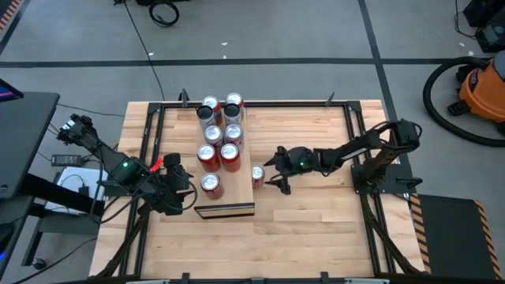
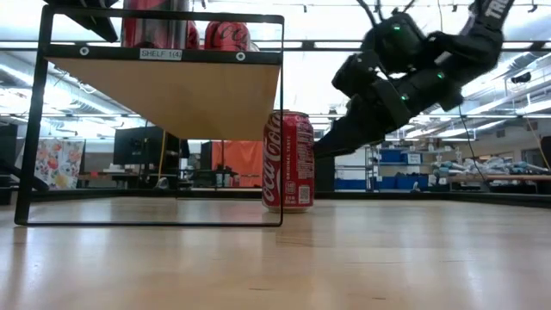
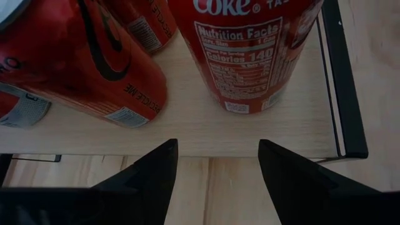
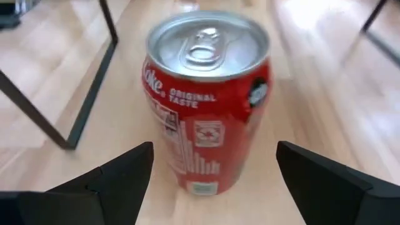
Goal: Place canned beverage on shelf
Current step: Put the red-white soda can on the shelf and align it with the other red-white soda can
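Red Coke can stood upright on the tabletop, just beside the shelf, apart from the cans on the shelf. Right gripper faced it, fingers spread, not touching. Left gripper hung released at the shelf's near end.

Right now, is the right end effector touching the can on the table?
Apart. The right wrist view shows the can standing between the open right end effector fingers with clear table either side.

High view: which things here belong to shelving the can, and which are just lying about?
Job:
- Coke can on the table
- shelf, already carrying cans
- right gripper, fingers open toward the can
- left gripper near the shelf end

Lying about:
- orange vacuum
- floor cable
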Tool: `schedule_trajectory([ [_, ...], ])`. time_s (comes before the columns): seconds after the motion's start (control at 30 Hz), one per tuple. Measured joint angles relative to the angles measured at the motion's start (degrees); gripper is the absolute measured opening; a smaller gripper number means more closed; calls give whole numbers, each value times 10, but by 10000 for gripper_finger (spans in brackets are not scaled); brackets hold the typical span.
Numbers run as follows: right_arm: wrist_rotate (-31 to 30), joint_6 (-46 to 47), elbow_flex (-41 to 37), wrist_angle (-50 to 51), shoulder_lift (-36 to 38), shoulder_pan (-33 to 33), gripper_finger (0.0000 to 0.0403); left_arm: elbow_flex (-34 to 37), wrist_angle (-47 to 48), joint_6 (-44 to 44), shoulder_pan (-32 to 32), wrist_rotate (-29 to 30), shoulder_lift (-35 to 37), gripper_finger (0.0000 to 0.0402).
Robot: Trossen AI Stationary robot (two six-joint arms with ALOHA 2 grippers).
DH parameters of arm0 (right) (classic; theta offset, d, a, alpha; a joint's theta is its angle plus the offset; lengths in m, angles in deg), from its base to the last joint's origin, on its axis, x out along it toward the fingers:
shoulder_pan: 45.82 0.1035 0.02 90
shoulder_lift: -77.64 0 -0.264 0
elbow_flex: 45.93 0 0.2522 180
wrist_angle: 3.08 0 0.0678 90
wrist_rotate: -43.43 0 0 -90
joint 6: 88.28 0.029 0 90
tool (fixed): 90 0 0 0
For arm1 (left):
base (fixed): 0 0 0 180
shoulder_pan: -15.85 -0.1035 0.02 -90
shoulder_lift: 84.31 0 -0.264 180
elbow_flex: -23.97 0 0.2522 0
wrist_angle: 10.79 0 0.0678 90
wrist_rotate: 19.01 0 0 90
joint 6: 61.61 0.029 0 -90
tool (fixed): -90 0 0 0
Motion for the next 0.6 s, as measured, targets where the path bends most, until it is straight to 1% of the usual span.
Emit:
schedule_trajectory([
  [0.13, -7, 7, -36, -103, -25, 1, 361, 0, 0, 0, 0, 0, 0, 233],
  [0.23, 7, 16, -38, -161, -57, 5, 379, 0, 0, 0, 0, 0, 0, 233],
  [0.33, 0, 6, -36, -208, -91, 13, 396, 0, 0, 0, 0, 0, 0, 233],
  [0.47, -9, -12, -22, -273, -128, 17, 396, 0, 0, 0, 0, 0, 0, 233],
  [0.6, -22, -18, 0, -305, -168, 18, 394, 0, 0, 1, 0, 0, 0, 233],
])
